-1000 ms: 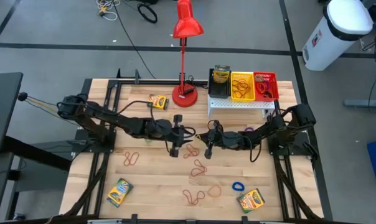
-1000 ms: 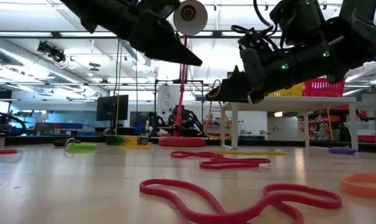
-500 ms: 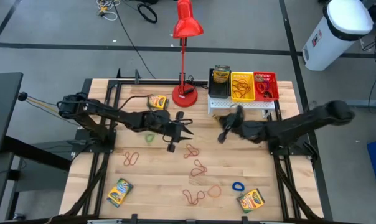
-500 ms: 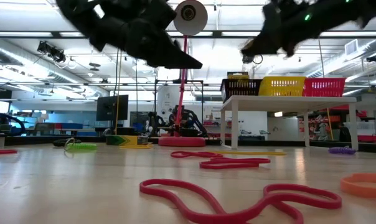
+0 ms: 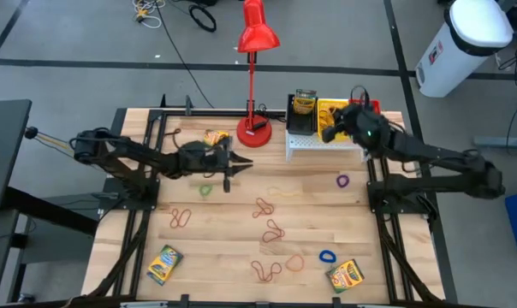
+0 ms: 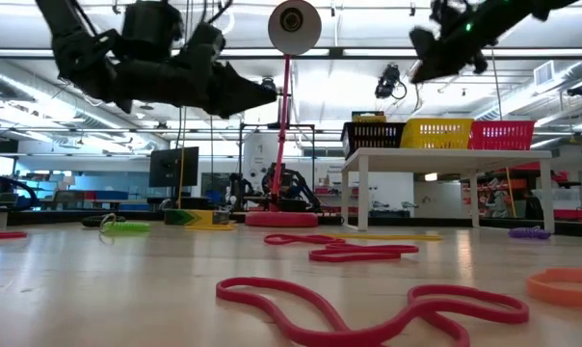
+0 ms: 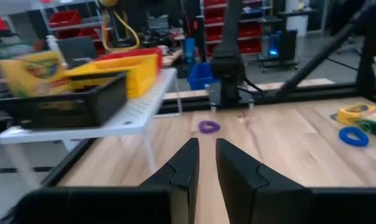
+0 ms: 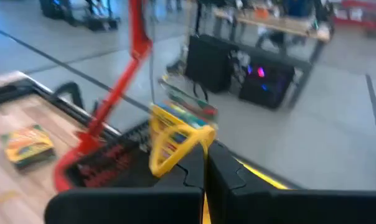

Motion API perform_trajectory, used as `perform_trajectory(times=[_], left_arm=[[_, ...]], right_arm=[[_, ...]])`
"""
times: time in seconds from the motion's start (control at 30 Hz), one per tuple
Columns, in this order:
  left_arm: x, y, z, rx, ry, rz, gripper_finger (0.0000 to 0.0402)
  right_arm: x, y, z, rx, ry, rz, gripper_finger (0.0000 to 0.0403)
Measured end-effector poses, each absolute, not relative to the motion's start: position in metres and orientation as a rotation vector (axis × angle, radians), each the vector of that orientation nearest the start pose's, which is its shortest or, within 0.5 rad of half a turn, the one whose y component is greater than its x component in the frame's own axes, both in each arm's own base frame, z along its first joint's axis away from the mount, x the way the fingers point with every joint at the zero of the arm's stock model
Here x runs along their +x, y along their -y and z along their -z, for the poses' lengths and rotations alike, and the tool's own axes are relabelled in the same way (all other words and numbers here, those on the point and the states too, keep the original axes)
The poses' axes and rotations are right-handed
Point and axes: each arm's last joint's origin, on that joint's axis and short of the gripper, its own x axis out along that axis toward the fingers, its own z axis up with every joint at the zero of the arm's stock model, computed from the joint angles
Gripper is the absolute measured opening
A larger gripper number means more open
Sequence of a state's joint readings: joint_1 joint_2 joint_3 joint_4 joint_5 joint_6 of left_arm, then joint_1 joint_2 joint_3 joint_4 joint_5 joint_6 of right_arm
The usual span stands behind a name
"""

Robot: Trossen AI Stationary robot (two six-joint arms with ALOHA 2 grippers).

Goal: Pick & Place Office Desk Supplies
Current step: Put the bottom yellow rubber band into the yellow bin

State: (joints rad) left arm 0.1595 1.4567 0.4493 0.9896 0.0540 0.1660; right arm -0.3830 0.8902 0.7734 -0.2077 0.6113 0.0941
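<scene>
The sorting is partly done, judging by how things lie: one crayon box [image 5: 304, 103] already stands in the black bin [image 6: 373, 136] on the white shelf [image 5: 314, 144] just beside the lamp [image 5: 253, 130], on the right arm's side of it, with the yellow bin [image 6: 436, 133] and red bin [image 6: 503, 133] ranged beyond, farther from the lamp; what those two hold is hidden by the arm. Much is left: a second crayon box [image 5: 216, 139] lies just beside the lamp's base on the left arm's side, two more [image 5: 164, 263] [image 5: 345, 275] sit well away from the lamp near the table's front corners, and loose loops are scattered in front of the lamp, among them a green band [image 5: 206, 190], a purple band [image 5: 341, 180], a blue band [image 5: 327, 256] and several red bands [image 5: 274, 231]. The right gripper [image 8: 205, 163] is clenched on a yellow-tan rubber band [image 8: 175, 140], which sticks out from its fingertips, and hangs over the shelf about where the black and yellow bins meet, so a drop looks near. The left gripper [image 7: 206, 158] hovers in front of the lamp's base, its jaws a narrow slit apart with nothing between them; the green band lies on the table just beside it, apart from its fingers
</scene>
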Motion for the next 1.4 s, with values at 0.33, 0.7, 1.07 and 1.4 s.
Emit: perform_trajectory(times=[0.33,0.7,1.07,1.4], left_arm=[[0.233,-0.036,-0.205,0.172,0.064,-0.124,0.0059],[0.228,-0.035,-0.204,0.151,0.051,-0.119,0.0059],[0.228,-0.035,-0.205,0.111,0.054,-0.125,0.0059],[0.228,-0.035,-0.205,0.100,0.056,-0.125,0.0059]], right_arm=[[0.165,0.139,-0.271,0.313,-0.509,1.026,0.0010],[0.166,0.141,-0.299,0.332,-0.573,1.071,0.0159],[0.176,0.147,-0.308,0.429,-0.726,1.052,0.0232],[0.184,0.153,-0.330,0.486,-0.802,1.056,0.0295]])
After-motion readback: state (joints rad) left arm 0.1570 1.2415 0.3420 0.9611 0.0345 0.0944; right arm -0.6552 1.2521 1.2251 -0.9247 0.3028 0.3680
